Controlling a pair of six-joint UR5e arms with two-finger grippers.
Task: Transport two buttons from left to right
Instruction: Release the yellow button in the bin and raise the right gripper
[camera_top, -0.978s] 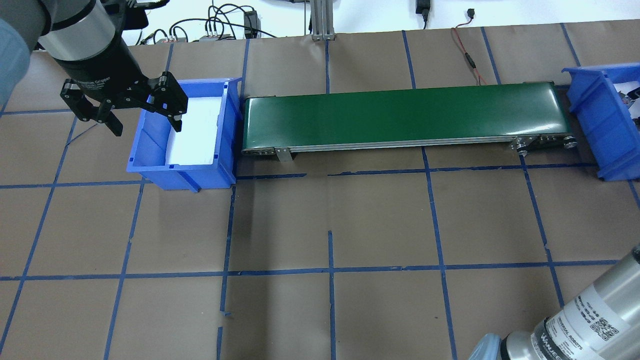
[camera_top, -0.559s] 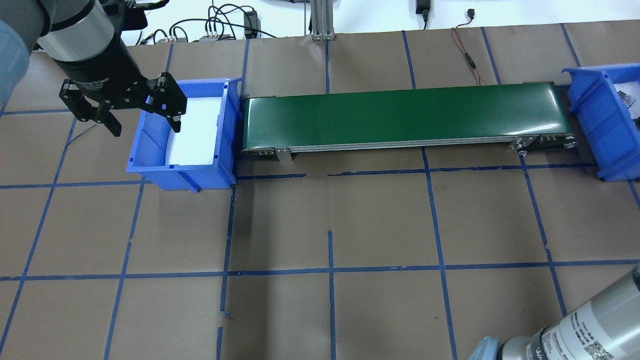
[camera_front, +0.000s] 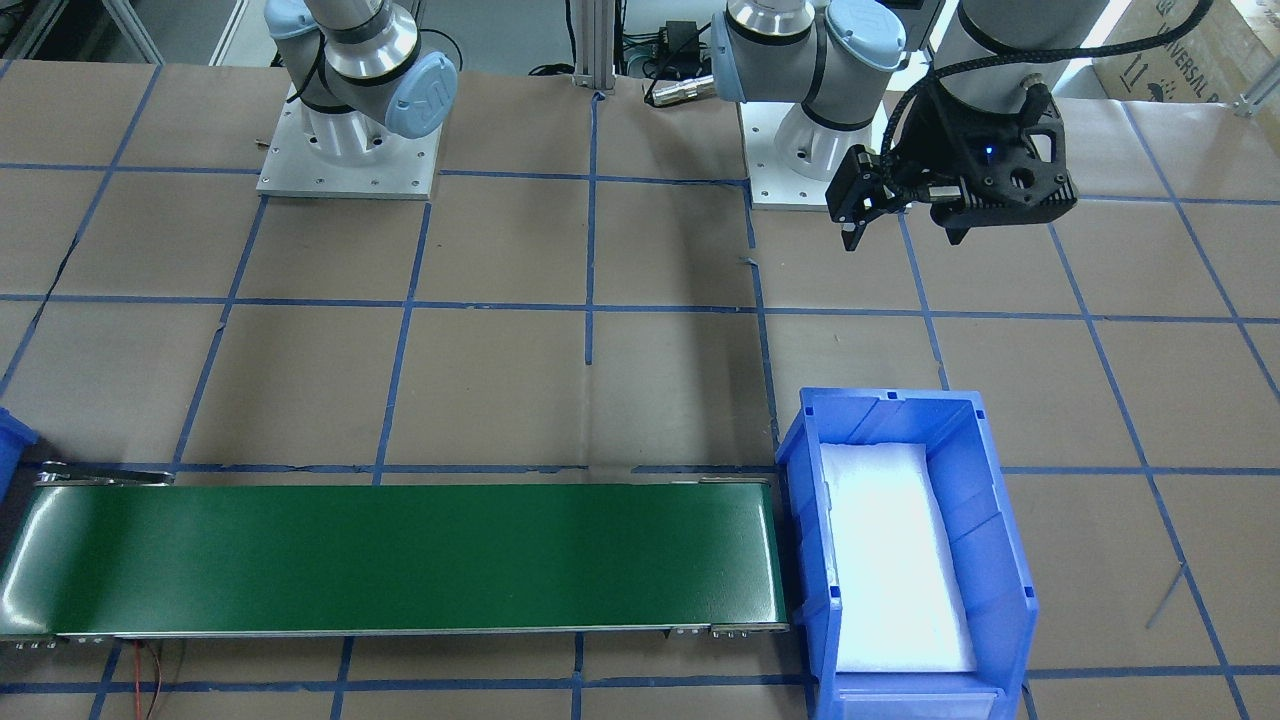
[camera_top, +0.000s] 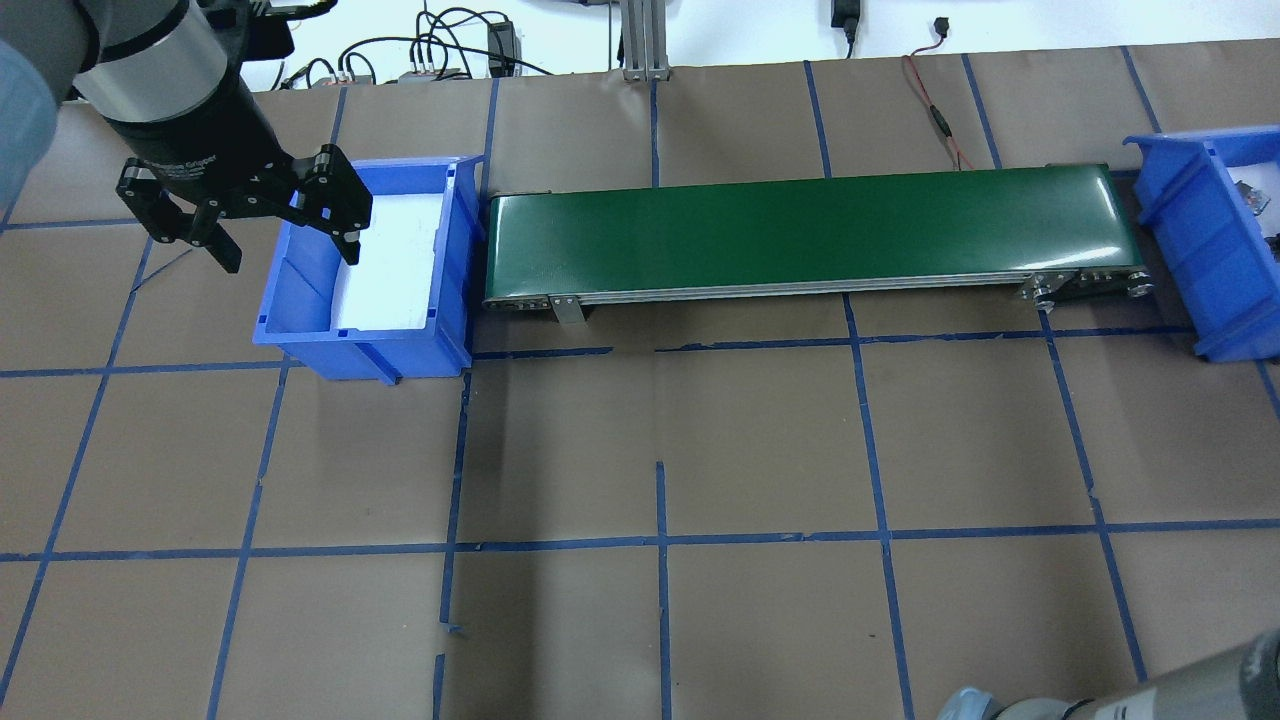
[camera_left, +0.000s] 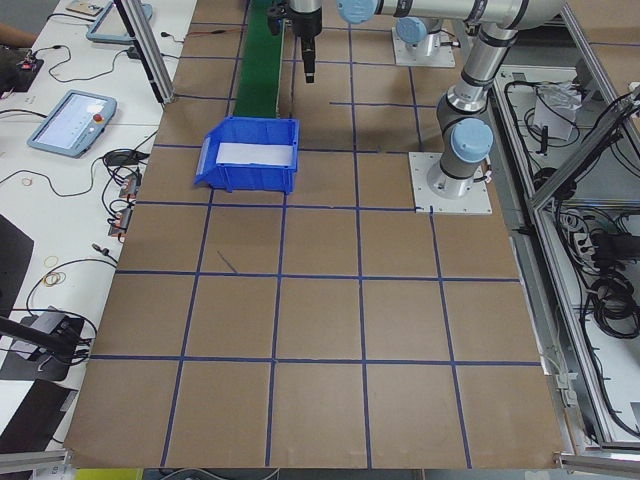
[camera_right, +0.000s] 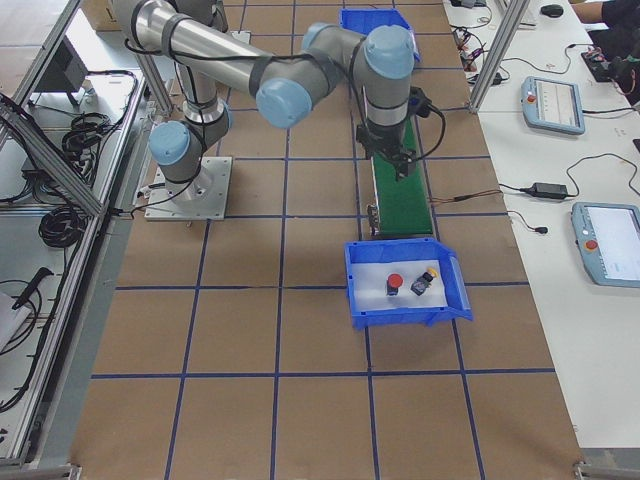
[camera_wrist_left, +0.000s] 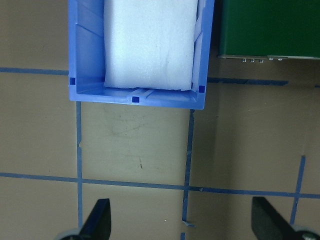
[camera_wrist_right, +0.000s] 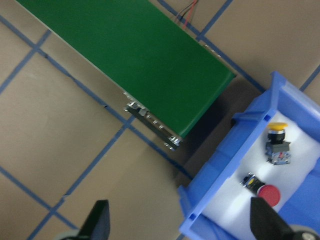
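Observation:
Both buttons lie on white foam inside the right blue bin (camera_wrist_right: 235, 195): the red-capped button (camera_wrist_right: 263, 191) and the yellow-capped button (camera_wrist_right: 276, 138). The exterior right view also shows the red button (camera_right: 394, 283) and the yellow button (camera_right: 425, 279) there. My right gripper (camera_wrist_right: 181, 226) is open and hovers above the conveyor's end, short of that bin. My left gripper (camera_top: 290, 258) is open and empty, raised on the near side of the left blue bin (camera_top: 360, 355). That bin's foam liner (camera_wrist_left: 150, 42) holds nothing.
A green conveyor belt (camera_top: 800, 235) runs between the two bins. Cables (camera_top: 440, 50) and a metal post lie beyond the table's far edge. Brown paper with a blue tape grid covers the table (camera_top: 660, 450). The right bin (camera_top: 1205, 240) sits at the table's right end.
The right arm's section in the overhead view's lower right corner has sunk toward the bottom edge. The left gripper has barely shifted and stays open.

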